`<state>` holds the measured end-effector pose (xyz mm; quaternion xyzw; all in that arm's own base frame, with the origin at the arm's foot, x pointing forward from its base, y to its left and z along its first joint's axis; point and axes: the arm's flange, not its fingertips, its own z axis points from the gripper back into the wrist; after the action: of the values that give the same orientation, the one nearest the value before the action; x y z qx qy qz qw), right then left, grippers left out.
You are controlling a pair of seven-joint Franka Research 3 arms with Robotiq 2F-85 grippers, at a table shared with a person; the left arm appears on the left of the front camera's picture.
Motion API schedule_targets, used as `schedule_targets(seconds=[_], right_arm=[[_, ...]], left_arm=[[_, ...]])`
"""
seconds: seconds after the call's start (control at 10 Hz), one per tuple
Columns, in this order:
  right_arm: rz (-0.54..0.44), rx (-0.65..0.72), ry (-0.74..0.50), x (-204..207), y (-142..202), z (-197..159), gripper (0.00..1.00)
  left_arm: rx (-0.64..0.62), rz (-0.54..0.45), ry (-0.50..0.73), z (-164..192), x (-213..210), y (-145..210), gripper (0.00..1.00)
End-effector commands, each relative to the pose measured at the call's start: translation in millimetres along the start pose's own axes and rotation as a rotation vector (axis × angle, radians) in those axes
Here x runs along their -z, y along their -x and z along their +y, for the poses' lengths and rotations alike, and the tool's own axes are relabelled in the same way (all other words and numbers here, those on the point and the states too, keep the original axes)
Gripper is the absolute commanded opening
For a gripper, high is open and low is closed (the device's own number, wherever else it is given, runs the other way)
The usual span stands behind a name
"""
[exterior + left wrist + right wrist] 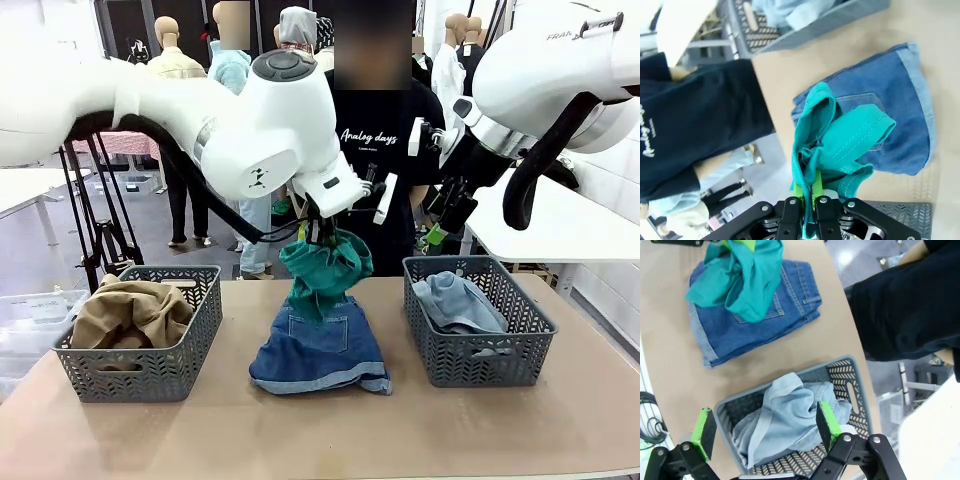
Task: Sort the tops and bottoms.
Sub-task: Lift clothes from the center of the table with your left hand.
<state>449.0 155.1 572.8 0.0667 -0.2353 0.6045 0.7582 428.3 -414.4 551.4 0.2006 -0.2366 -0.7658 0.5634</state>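
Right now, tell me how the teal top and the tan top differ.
The teal top hangs pinched in the shut left gripper, while the tan top lies in the left basket. The teal top dangles above the denim shorts at mid-table; the tan top touches no gripper. The teal top looks smaller than the tan top. Both are soft and crumpled.

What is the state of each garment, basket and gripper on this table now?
teal top, held up, pinched in the left gripper, hanging over the dark blue shorts.
left gripper, shut on the teal top.
right gripper, open, empty, above the right basket.
dark blue shorts, flat on the table between the baskets.
tan top, piled in the left basket.
pale denim piece, lying in the right basket.
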Motion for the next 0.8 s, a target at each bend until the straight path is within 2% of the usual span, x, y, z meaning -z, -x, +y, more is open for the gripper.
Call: schedule_targets(seconds=[0.0, 0.1, 0.7], right_arm=[[-0.002, 0.010, -0.006, 1.6, 1.0, 0.8, 1.00], [-0.002, 0.010, -0.006, 1.6, 1.0, 0.8, 1.00], [-0.002, 0.010, -0.006, 1.6, 1.0, 0.8, 1.00]], left_arm=[[-0.053, 0.031, -0.048, -3.5, 1.4, 2.6, 0.00], [0.000, 0.000, 0.000, 0.0, 0.0, 0.0, 0.00], [0.000, 0.000, 0.000, 0.0, 0.0, 0.0, 0.00]])
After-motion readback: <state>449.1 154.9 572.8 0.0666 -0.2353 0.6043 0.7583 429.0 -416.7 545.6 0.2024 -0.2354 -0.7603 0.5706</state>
